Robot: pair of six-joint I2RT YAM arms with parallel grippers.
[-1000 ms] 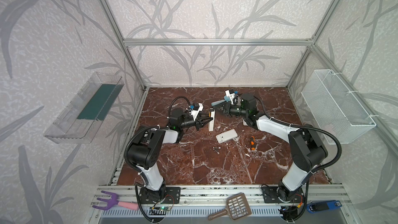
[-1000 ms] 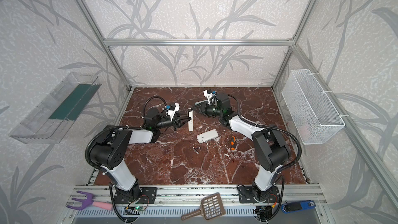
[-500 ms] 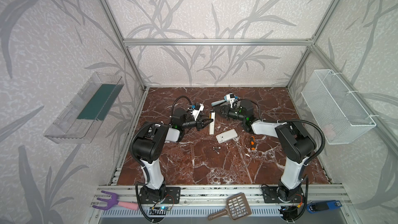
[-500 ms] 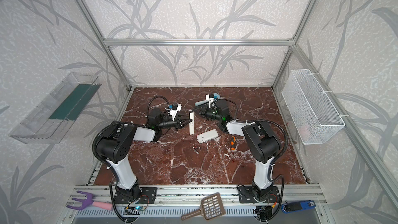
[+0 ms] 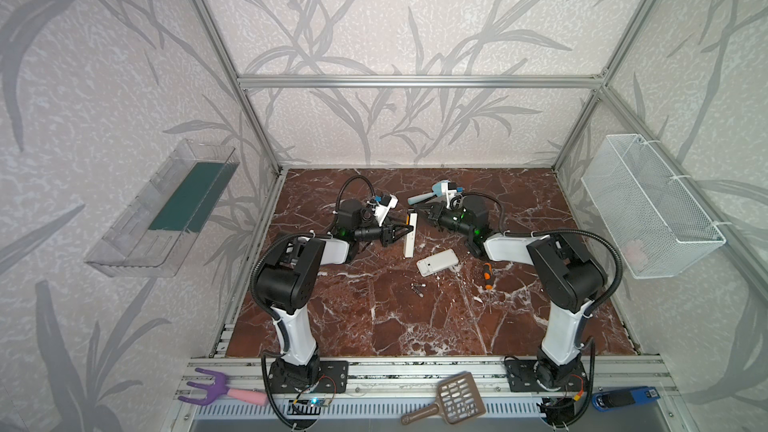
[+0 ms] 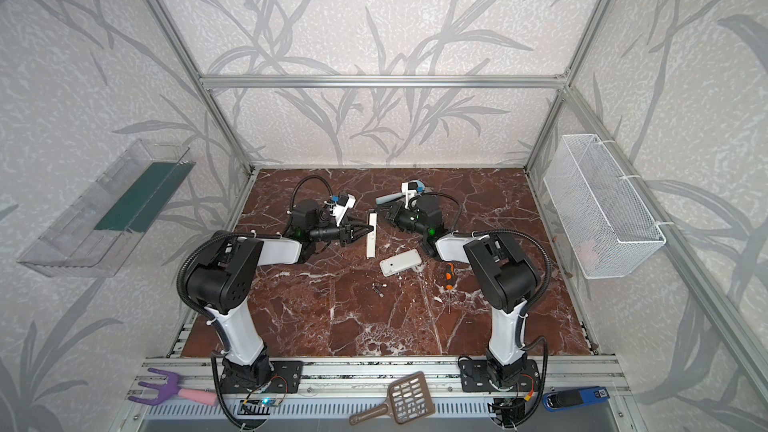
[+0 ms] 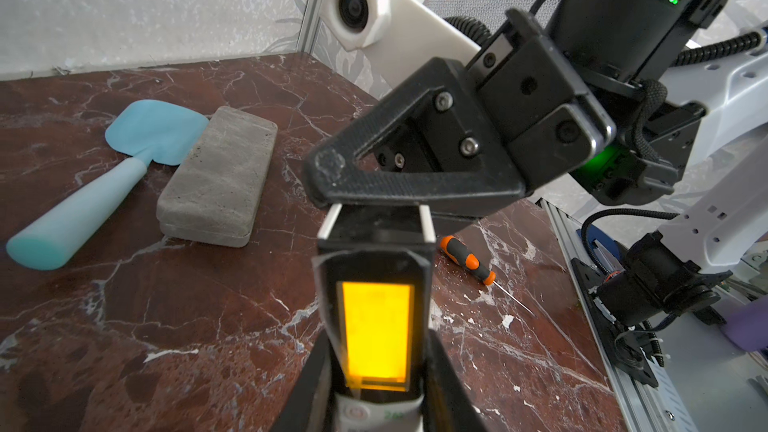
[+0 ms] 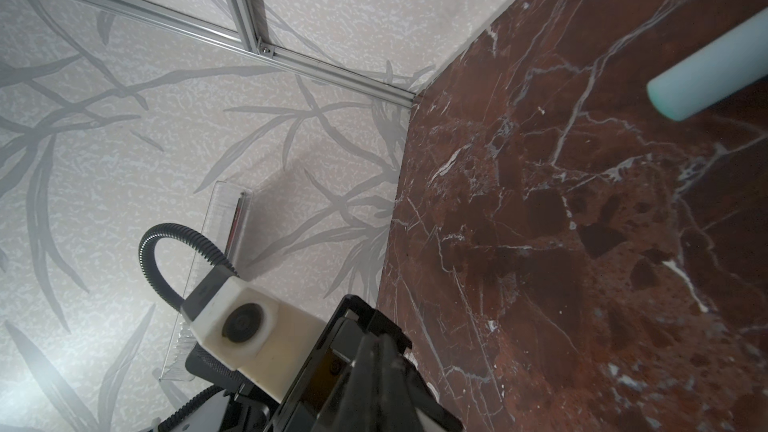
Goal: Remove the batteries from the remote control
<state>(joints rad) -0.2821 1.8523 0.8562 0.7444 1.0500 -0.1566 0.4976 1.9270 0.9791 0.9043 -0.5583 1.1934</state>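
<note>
The white remote control (image 5: 409, 233) (image 6: 370, 234) is held off the marble floor, with my left gripper (image 5: 404, 229) (image 6: 365, 229) shut on it. In the left wrist view the remote (image 7: 376, 326) shows a lit yellow display between my left gripper's (image 7: 374, 403) jaws. My right gripper (image 5: 420, 211) (image 6: 384, 213) (image 7: 328, 184) (image 8: 374, 371) is shut, its tip lying against the remote's far end. Two small dark batteries (image 5: 417, 288) (image 6: 379, 288) lie on the floor in front. Any batteries inside the remote are hidden.
A white flat rectangular piece (image 5: 437, 262) (image 6: 400, 263) lies by the remote. An orange-handled screwdriver (image 5: 487, 275) (image 7: 467, 259) lies to its right. A pale blue spatula (image 5: 422, 199) (image 7: 104, 184) and a grey block (image 7: 218, 178) sit behind. A wire basket (image 5: 648, 209) hangs on the right wall.
Both arms have drawn their elbows inward. My right gripper has edged a little closer to the remote's far end. The remote stays in my left gripper.
</note>
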